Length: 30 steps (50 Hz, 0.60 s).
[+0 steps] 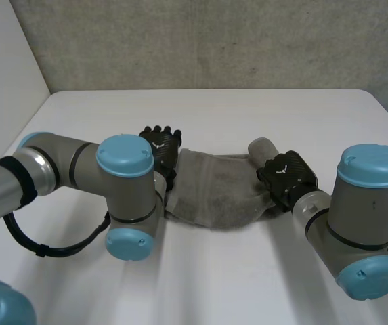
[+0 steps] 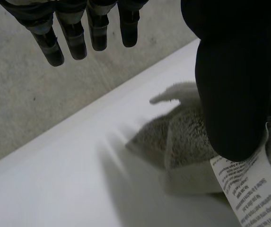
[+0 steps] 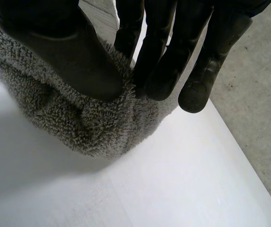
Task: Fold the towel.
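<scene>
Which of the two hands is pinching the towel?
The right hand: its fingers and thumb pinch the towel; the left hand holds its fingers straight, clear of it.

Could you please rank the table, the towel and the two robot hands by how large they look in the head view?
1. table
2. towel
3. left robot hand and right robot hand: they look about alike, and the left one is partly behind its arm, so I leave them unranked.
</scene>
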Each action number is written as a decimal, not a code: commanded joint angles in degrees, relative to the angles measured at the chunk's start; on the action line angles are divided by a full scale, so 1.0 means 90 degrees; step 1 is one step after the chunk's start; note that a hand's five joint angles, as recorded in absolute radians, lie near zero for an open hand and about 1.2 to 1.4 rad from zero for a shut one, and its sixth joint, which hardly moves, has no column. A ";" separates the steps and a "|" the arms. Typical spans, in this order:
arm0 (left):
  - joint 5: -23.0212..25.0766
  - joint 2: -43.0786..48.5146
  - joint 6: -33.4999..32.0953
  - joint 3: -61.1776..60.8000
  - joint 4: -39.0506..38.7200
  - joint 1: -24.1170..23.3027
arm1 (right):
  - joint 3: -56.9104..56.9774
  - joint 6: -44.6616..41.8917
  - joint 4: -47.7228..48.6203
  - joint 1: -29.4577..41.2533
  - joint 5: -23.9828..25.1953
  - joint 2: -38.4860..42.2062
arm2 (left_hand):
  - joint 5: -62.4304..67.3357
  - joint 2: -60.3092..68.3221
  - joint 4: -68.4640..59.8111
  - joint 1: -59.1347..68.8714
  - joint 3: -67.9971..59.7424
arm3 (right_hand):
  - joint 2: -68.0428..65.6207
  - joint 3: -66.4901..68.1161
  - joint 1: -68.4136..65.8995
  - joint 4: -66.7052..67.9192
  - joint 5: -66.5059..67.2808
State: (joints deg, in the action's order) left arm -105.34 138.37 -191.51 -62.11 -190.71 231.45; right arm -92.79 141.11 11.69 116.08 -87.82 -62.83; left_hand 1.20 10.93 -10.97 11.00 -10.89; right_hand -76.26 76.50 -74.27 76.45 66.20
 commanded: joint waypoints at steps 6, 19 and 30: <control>-0.0025 -0.0969 -0.0059 -0.0588 0.0009 0.0045 | 0.0446 -0.0336 0.0000 -0.0017 0.0040 -0.0118 | 0.0059 0.0089 -0.0084 0.0081 -0.0094 | -0.0415 0.0388 -0.0636 0.0394 0.0422; -0.0015 -0.1946 -0.0049 -0.1584 0.0018 0.0825 | 0.1793 -0.1800 0.0030 0.1709 0.1201 0.0748 | 0.0021 0.0051 -0.0047 0.0044 -0.0056 | -0.0415 0.0388 -0.0636 0.0394 0.0422; 0.0005 -0.2659 0.0020 -0.2093 -0.0021 0.1461 | 0.3083 -0.2524 -0.0039 0.2463 0.1320 0.2458 | 0.0003 0.0033 -0.0029 0.0026 -0.0038 | -0.0415 0.0388 -0.0636 0.0394 0.0422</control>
State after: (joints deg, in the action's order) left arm -105.35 116.50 -191.48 -79.55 -190.77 243.12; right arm -70.01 120.39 11.60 136.63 -75.35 -47.84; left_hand 1.25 10.56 -10.59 10.70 -10.59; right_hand -76.26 76.50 -74.75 76.46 66.43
